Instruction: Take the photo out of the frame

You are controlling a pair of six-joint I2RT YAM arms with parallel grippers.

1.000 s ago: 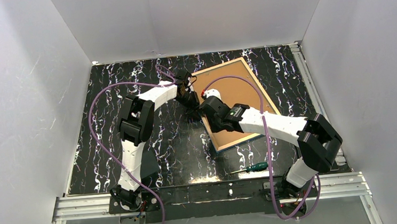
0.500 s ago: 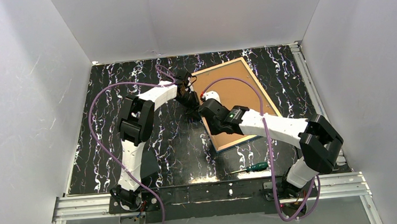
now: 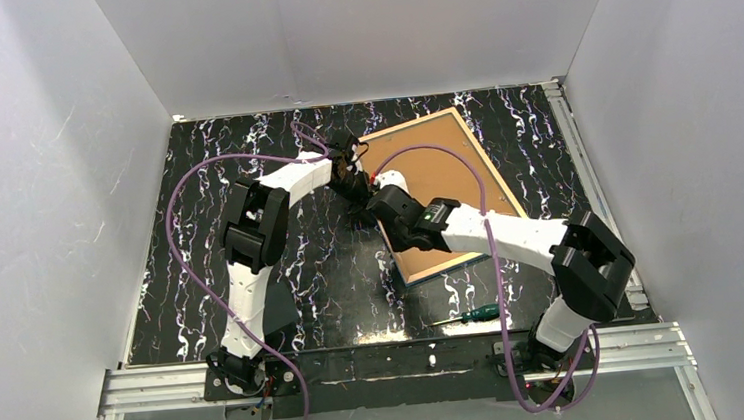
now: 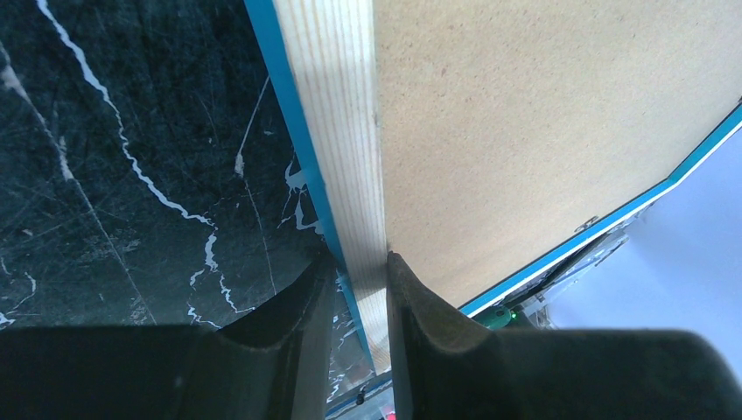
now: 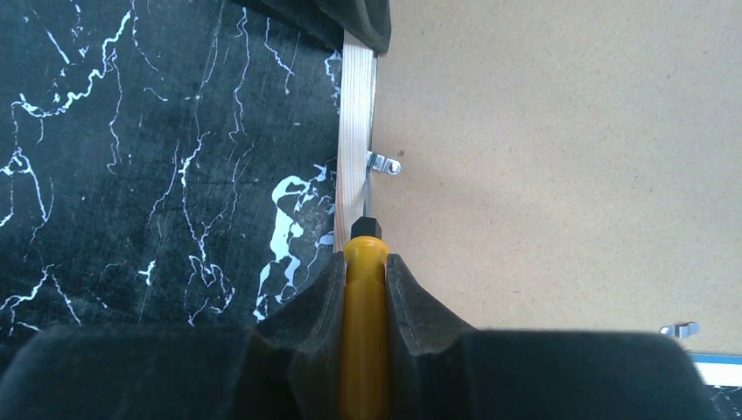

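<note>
The frame (image 3: 394, 134) lies face down on the table, blue-edged with a light wood back (image 4: 337, 131), its brown backing board (image 3: 441, 179) facing up. The photo is hidden under the board. My left gripper (image 4: 354, 267) is shut on the frame's left rail near its far corner (image 3: 355, 176). My right gripper (image 5: 366, 262) is shut on a yellow-handled screwdriver (image 5: 364, 332), its blade reaching to a small metal tab (image 5: 383, 163) on the frame's left rail (image 5: 357, 131). In the top view the right gripper (image 3: 383, 201) sits over the frame's left edge.
A green-handled screwdriver (image 3: 476, 313) lies on the black marbled table (image 3: 199, 224) near the front, below the frame. A second metal tab (image 5: 681, 330) shows on the board near the blue lower rail. White walls enclose the table on three sides.
My right arm has slid slightly up and left along the frame's left edge with the yellow screwdriver. The left arm and the frame have not moved.
</note>
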